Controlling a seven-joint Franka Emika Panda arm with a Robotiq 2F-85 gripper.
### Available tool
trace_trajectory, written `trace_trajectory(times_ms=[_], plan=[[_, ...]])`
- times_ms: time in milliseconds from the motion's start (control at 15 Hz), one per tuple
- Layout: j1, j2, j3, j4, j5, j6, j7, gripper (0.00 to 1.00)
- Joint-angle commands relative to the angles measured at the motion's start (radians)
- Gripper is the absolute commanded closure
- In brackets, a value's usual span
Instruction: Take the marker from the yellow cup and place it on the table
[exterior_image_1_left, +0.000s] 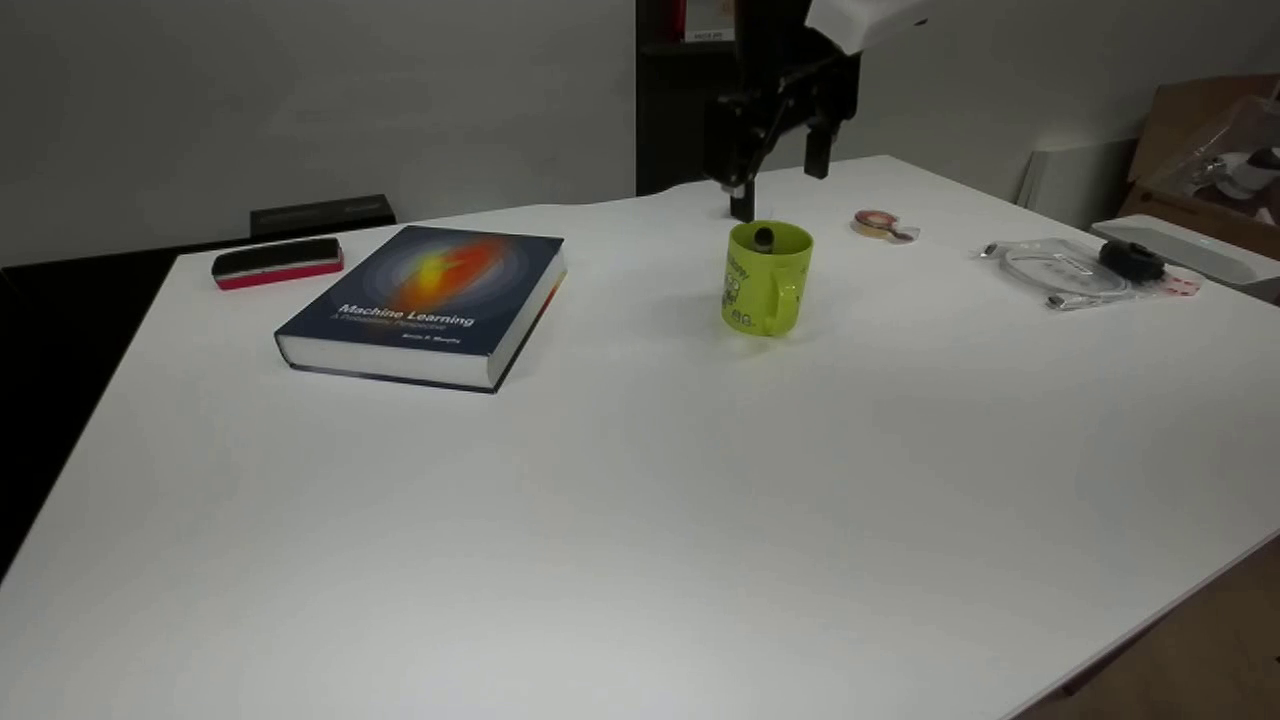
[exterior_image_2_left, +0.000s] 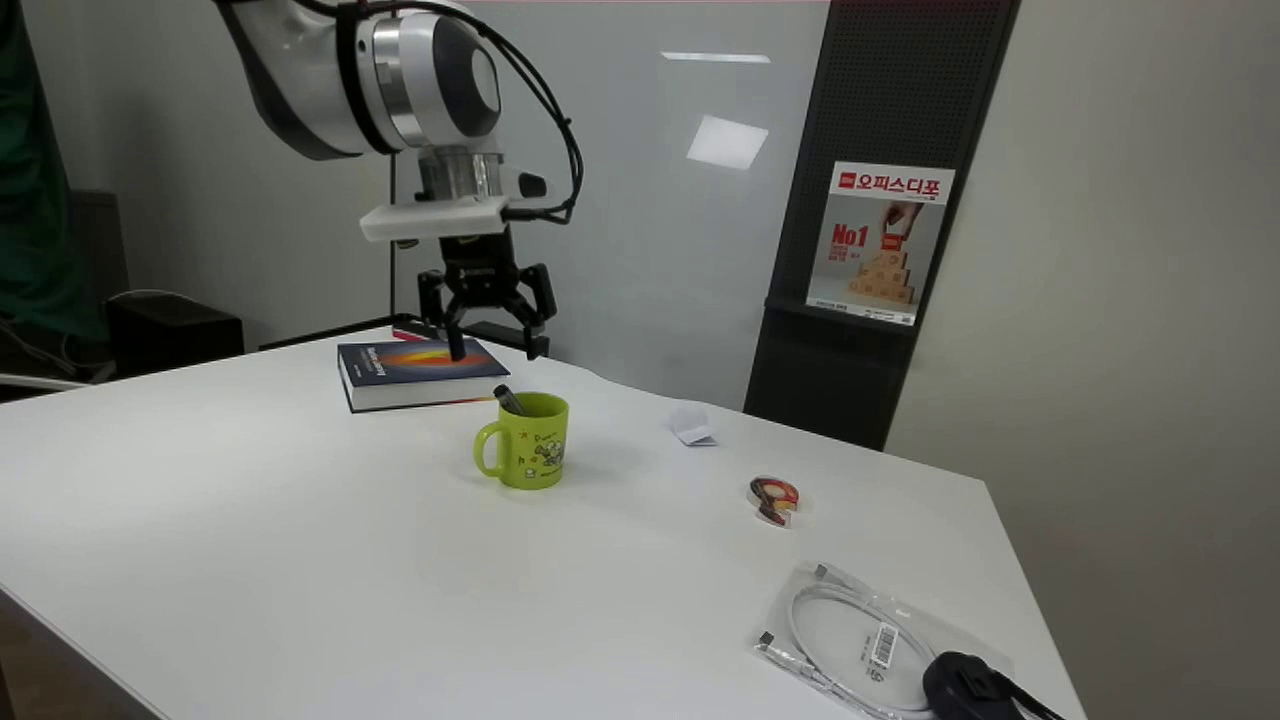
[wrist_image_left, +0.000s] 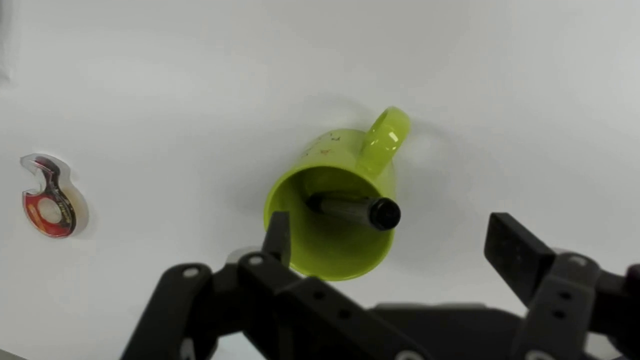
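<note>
The yellow-green cup (exterior_image_1_left: 750, 295) stands upright on the white table (exterior_image_1_left: 640, 520); it also shows in an exterior view (exterior_image_2_left: 535, 450) and the wrist view (wrist_image_left: 332, 150). The marker (wrist_image_left: 347, 209) leans inside the cup, its black end at the rim on the handle side. That end shows in both exterior views (exterior_image_1_left: 764, 239) (exterior_image_2_left: 508, 400). My gripper (exterior_image_2_left: 497, 347) is open and empty, above the cup and apart from it. In the wrist view my gripper (wrist_image_left: 392, 237) has the marker's end between its fingers in the picture, the left finger overlapping the cup's rim.
A thick book (exterior_image_1_left: 420, 305) and a red-and-black flat object (exterior_image_1_left: 278, 263) lie on the table. A tape dispenser (wrist_image_left: 50, 200), a folded white paper (exterior_image_2_left: 692, 427) and a bagged cable (exterior_image_2_left: 870, 640) with a black item (exterior_image_2_left: 965, 685) also lie there.
</note>
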Motion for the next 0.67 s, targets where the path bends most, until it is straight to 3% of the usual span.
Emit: trace_trajectory(times_ms=[0, 600], plan=[[0.018, 0.043, -0.023, 0.049, 0.020, -0.011, -0.002, 0.00], [0.014, 0.088, -0.045, 0.068, 0.050, -0.013, -0.011, 0.00]])
